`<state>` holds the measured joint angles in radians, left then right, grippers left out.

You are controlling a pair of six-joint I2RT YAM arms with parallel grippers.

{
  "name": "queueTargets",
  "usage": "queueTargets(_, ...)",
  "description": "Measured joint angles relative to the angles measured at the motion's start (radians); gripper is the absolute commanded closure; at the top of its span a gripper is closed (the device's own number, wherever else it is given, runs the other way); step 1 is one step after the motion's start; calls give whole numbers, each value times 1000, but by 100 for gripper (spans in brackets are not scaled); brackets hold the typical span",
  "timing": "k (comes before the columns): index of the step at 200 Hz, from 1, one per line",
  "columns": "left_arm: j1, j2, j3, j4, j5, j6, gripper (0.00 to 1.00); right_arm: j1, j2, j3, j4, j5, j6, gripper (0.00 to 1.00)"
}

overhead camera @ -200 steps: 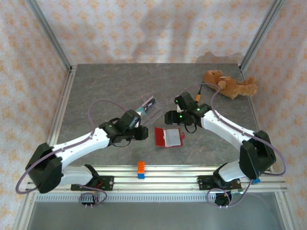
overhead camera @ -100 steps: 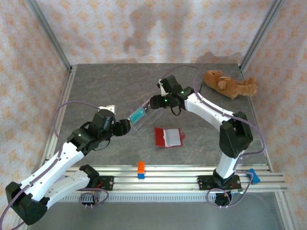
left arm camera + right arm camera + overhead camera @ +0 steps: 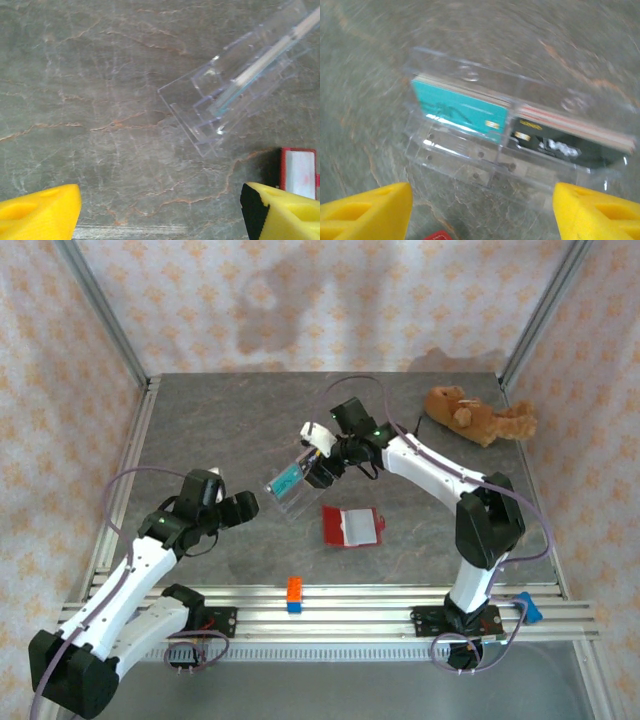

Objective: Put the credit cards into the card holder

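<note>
Left arm [image 3: 140, 568] and right arm [image 3: 430, 468]: white shells, black joints, lilac cables; left claw [image 3: 160, 212] and right claw [image 3: 482, 210], yellow fingers [image 3: 40, 210].

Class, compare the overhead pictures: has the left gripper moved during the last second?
Yes. The left gripper has drawn back leftward, away from the red card holder, which lies unmoved.

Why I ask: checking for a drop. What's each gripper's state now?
Left gripper: open, empty.
Right gripper: open, empty, facing the clear tray.
</note>
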<state>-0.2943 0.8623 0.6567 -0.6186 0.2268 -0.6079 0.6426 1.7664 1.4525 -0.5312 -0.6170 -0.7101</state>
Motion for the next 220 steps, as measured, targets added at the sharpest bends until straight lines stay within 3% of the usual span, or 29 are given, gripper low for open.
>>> queueTargets(36,37,22,-44,13,61,-21,15,36,62,92,-47,-30,-340,22)
queueTargets(82,82,22,-79,51,107,-51,15,133,173,137,-29,63,-581,23)
queueTargets(143,166,21,-82,80,163,-54,15,188,206,137,61,185,-720,25)
queueTargets(172,186,40,-82,192,163,-53,14,188,206,120,103,221,-774,26)
queueTargets(220,204,281,38,372,186,-46,24,195,206,37,226,277,-830,34)
